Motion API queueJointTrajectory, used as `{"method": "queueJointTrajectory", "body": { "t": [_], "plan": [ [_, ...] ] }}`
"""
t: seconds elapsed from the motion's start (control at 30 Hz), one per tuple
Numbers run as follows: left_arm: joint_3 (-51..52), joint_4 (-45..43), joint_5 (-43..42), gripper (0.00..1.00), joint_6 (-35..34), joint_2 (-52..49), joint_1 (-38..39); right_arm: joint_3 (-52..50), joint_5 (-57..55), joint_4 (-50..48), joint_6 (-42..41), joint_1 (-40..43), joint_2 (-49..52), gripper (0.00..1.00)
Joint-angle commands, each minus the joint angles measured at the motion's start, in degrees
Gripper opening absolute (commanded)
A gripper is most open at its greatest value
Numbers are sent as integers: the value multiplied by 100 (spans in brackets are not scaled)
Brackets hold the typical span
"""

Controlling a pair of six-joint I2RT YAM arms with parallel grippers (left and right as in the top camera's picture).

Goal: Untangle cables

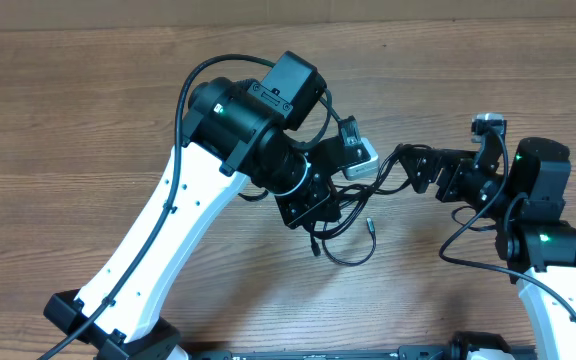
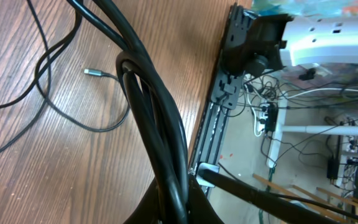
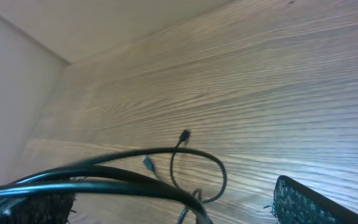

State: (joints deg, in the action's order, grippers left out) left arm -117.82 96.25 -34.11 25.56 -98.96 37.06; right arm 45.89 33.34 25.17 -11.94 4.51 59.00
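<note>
The cables (image 1: 352,256) are thin black cords lying in loops on the wooden table, with small plug ends by the loops. A strand runs slack from my left gripper (image 1: 318,212) to my right gripper (image 1: 409,162). In the left wrist view my left gripper (image 2: 176,210) is shut on a bunch of the cables (image 2: 157,118); a loose strand with a metal plug (image 2: 92,73) lies on the wood. In the right wrist view my right gripper (image 3: 169,198) is wide open, and the cables (image 3: 129,169) cross between its fingers over a loop with a plug end (image 3: 185,134).
A small grey camera housing (image 1: 360,160) sits on my left gripper. The table's front edge with a black rail (image 2: 219,106) shows in the left wrist view, with floor clutter beyond. A wall (image 3: 17,81) borders the table's far side.
</note>
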Motion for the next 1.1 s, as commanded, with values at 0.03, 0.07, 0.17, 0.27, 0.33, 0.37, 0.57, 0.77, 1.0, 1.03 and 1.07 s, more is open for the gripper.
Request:
{"method": "queueJointTrajectory", "body": {
  "t": [0.03,0.07,0.17,0.27,0.33,0.37,0.57,0.77,1.0,1.03,1.07],
  "plan": [
    [-127,57,306,4,101,170,48,15,-551,-4,2,39,7,100],
    [-127,57,396,4,101,170,48,15,-590,11,0,39,7,100],
    [-127,55,678,4,103,170,48,15,-592,210,4,39,7,100],
    [-127,50,807,4,103,168,46,15,-592,564,7,39,7,100],
    [-127,37,1019,4,101,170,46,15,-592,752,11,39,7,100],
    [-127,37,1082,4,101,168,46,15,-590,804,11,39,7,100],
    [-127,-31,1084,4,103,168,39,15,-577,1014,9,39,7,100],
    [-127,-629,1843,4,-636,168,35,15,-326,1469,31,39,7,100],
    [-127,-1202,3198,4,-2299,168,-90,15,-157,1672,24,39,7,100],
    [-127,-1233,3195,4,-2437,168,-164,15,52,1650,7,39,7,100],
    [-127,-1257,3195,4,-2568,168,-249,15,282,1613,-20,39,7,100]
  ]
}}
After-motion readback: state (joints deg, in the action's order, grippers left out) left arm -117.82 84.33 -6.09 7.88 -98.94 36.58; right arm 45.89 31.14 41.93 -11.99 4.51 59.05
